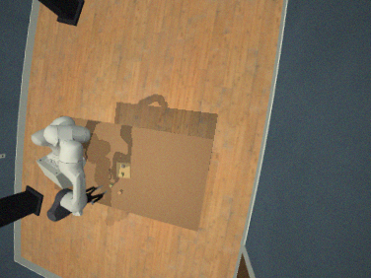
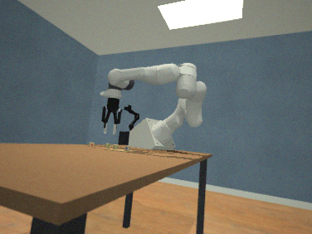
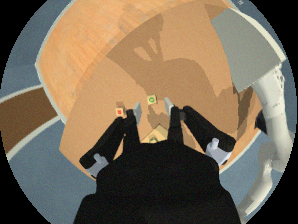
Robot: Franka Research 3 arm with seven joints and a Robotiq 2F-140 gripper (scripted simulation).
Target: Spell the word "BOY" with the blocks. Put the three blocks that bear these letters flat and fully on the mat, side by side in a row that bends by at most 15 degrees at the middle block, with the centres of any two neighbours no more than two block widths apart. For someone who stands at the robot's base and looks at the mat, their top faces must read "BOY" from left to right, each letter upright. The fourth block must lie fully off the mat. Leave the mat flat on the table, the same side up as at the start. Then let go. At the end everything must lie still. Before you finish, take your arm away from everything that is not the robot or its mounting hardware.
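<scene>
My gripper (image 1: 101, 193) (image 2: 109, 129) (image 3: 152, 105) is partly open and empty, high above the table. A block with a green round letter, apparently O (image 3: 151, 100), lies off the mat and shows between the fingertips in the wrist view. A block with a red letter (image 3: 119, 112) (image 2: 91, 144) (image 1: 120, 192) also lies off the mat; its letter is too small to read. The pale square mat (image 1: 127, 170) (image 3: 159, 131) lies flat and bears two blocks. One, with a green letter (image 3: 153, 140), is partly hidden by the gripper. The blue-marked block (image 2: 127, 148) shows in the exterior view.
The table (image 1: 168, 64) (image 2: 62, 174) extends beyond the mat. The robot's base (image 2: 145, 134) stands at the table's edge. Shadows of the arm cross the area around the mat and blocks.
</scene>
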